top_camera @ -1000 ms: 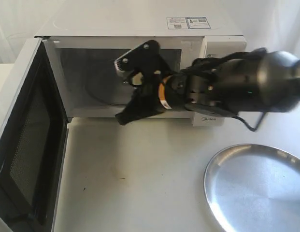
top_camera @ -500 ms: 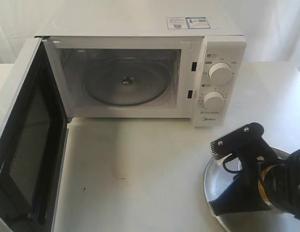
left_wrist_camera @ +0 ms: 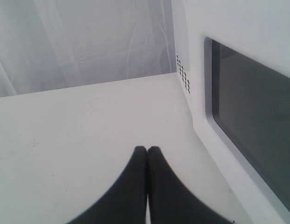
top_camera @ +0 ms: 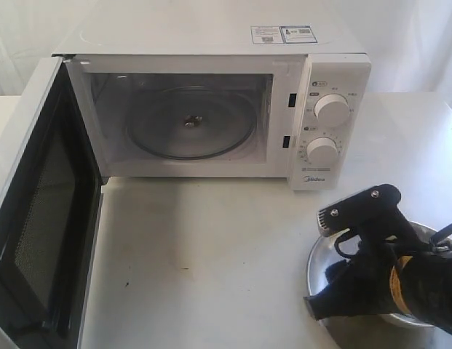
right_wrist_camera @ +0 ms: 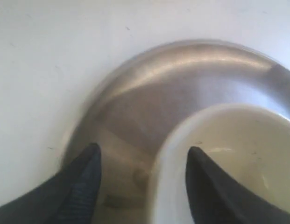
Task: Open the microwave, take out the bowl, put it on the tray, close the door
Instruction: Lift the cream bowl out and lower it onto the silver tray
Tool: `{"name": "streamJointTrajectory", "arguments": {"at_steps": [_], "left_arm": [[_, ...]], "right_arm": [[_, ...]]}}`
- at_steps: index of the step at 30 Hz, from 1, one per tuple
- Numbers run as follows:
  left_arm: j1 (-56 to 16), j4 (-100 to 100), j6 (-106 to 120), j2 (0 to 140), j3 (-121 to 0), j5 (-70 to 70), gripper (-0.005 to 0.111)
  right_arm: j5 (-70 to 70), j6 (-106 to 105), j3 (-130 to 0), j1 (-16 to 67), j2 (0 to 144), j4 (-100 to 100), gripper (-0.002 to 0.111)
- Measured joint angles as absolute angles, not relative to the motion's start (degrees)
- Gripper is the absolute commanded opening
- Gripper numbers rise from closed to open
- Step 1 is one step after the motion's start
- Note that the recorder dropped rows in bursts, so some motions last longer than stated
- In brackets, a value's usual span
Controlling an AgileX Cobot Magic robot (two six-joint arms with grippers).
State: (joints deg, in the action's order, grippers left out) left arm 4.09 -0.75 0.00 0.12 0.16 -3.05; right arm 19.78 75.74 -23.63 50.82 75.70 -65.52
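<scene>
At the far left, the door point(top_camera: 44, 218) is seen swung wide open, its dark window turned inward and its lower edge cut off by the frame. In the left wrist view, the left gripper point(left_wrist_camera: 147, 150) is shown well above the white table point(top_camera: 211, 254), just beside the outer face of the door. Its two black fingers are pressed together at the tips, and nothing is held between them.

The microwave point(top_camera: 211, 33) is set at the back of the table. Its cavity is exposed, and only the glass turntable point(top_camera: 191, 122) is seen inside. Two round white dials point(top_camera: 332, 109) are stacked on the panel at its right, and stickers are fixed on its top.

At the lower right, the silver tray point(top_camera: 318, 270) lies on the table, partly covered by the black right arm. The bowl point(right_wrist_camera: 238, 154) is placed on the tray, off its centre. The right gripper point(right_wrist_camera: 144, 148) is held over it with the fingers spread wide. The rim of the bowl is straddled, with one finger point(right_wrist_camera: 84, 182) outside above the tray and the other inside the bowl. Whether the rim is touched cannot be told.
</scene>
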Motion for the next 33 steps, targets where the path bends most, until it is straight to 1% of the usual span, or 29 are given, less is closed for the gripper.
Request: {"name": "streamJointTrajectory", "arguments": {"at_steps": [1, 2, 3, 4, 5, 7, 8, 10, 13, 16, 18, 23, 29, 33], "left_arm": [[4.09, -0.75, 0.00, 0.12, 0.16, -3.05, 0.000], [4.09, -0.75, 0.00, 0.12, 0.16, -3.05, 0.000], [4.09, -0.75, 0.00, 0.12, 0.16, -3.05, 0.000], [4.09, -0.75, 0.00, 0.12, 0.16, -3.05, 0.000], [4.09, -0.75, 0.00, 0.12, 0.16, -3.05, 0.000], [4.09, -0.75, 0.00, 0.12, 0.16, -3.05, 0.000], [4.09, -0.75, 0.00, 0.12, 0.16, -3.05, 0.000], [4.09, -0.75, 0.00, 0.12, 0.16, -3.05, 0.000], [4.09, -0.75, 0.00, 0.12, 0.16, -3.05, 0.000], [4.09, -0.75, 0.00, 0.12, 0.16, -3.05, 0.000], [4.09, -0.75, 0.00, 0.12, 0.16, -3.05, 0.000], [4.09, -0.75, 0.00, 0.12, 0.16, -3.05, 0.000], [4.09, -0.75, 0.00, 0.12, 0.16, -3.05, 0.000], [4.09, -0.75, 0.00, 0.12, 0.16, -3.05, 0.000]], "right_arm": [[12.70, 75.84, -23.63, 50.82, 72.54, -65.57, 0.025], [7.60, 75.84, -23.92, 50.82, 70.95, -65.57, 0.007], [-3.74, 74.93, -24.92, 50.82, 66.46, -65.85, 0.000], [-8.24, 73.98, -25.37, 50.82, 64.60, -66.08, 0.000], [-18.68, 70.73, -26.78, 50.93, 60.42, -66.37, 0.000], [-27.23, 67.68, -30.17, 50.91, 57.35, -65.97, 0.000], [-28.35, 67.22, -31.71, 50.91, 57.23, -65.75, 0.000], [-32.70, 63.95, -39.06, 51.65, 61.40, -65.23, 0.000], [-31.91, 57.82, -48.70, 56.55, 68.64, -64.89, 0.000], [-21.07, 51.71, -61.86, 63.77, 79.65, -61.97, 0.000], [-18.08, 47.95, -68.15, 65.93, 86.74, -57.56, 0.000], [-14.19, 41.79, -77.25, 68.07, 97.44, -50.40, 0.000], [-12.53, 34.86, -85.51, 70.78, 105.40, -43.80, 0.000], [-12.13, 25.46, -89.32, 72.31, 109.04, -41.69, 0.000]]}}
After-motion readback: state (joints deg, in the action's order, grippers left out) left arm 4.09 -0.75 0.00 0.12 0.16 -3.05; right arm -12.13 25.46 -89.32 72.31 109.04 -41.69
